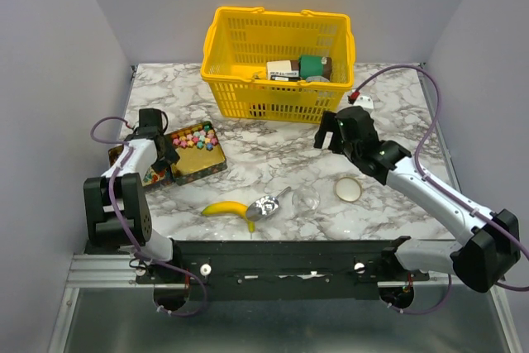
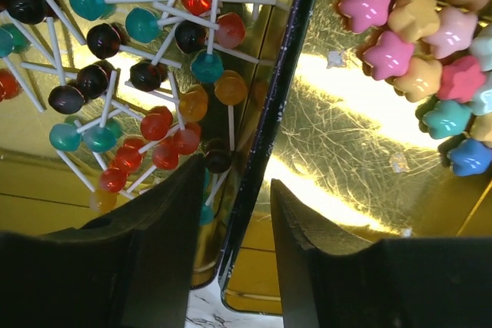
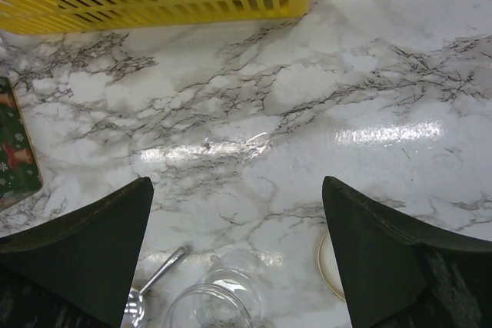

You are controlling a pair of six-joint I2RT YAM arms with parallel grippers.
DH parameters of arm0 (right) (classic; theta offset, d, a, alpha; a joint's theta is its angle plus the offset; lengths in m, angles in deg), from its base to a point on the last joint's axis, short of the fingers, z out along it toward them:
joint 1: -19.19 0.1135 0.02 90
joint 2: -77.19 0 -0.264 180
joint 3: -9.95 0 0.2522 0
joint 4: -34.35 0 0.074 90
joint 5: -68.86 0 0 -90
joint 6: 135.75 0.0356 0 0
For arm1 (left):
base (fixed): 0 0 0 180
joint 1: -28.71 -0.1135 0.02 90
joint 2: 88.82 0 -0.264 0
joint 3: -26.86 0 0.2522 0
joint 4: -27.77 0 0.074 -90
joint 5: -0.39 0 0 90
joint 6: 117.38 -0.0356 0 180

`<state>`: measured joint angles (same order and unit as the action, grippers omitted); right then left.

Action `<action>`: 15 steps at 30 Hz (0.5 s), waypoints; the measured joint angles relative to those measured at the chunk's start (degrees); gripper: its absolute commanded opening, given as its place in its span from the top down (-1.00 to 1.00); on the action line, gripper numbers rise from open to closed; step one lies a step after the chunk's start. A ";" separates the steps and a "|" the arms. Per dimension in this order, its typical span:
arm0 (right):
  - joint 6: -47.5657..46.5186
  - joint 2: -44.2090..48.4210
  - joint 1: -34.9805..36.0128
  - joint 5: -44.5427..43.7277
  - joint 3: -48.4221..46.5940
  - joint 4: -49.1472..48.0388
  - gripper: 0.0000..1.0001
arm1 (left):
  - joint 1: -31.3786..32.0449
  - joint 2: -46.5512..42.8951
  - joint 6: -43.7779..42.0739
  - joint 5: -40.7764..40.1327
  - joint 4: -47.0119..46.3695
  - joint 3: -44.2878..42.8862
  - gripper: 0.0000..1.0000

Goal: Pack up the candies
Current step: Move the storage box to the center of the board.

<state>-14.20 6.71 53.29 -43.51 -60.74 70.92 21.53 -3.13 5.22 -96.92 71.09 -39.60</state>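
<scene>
The left gripper (image 2: 237, 178) is straddling the tin (image 2: 267, 113) at its rim, jaws apart and seemingly clear of it, the right gripper (image 3: 237, 186) hanging spread wide, so a skewed pinch is risking spilling the candies (image 2: 419, 59) lying inside.

White-and-black arms (image 1: 430, 192), purple cables (image 1: 388, 70)

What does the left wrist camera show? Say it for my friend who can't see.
The left gripper hangs open astride the dark rim of a gold tin. Right of the rim, star-shaped candies in pink, peach and blue lie in the tin; left of it are round lollipops on white sticks, real or printed I cannot tell.
</scene>
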 measured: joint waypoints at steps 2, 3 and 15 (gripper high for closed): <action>0.04 0.22 0.00 0.00 0.22 0.00 -0.96 | 0.00 1.01 -0.20 0.37 0.13 -0.09 0.27; 0.13 0.37 0.00 0.00 0.37 0.02 -0.96 | 0.00 1.57 -0.26 0.63 0.22 -0.22 0.31; 0.94 0.85 0.00 0.00 1.86 0.04 -0.96 | 3.34 2.47 -0.55 3.21 0.20 -1.11 0.84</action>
<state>-13.26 7.56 53.29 -43.51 -58.88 70.96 24.87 -0.66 4.68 -93.71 71.29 -40.72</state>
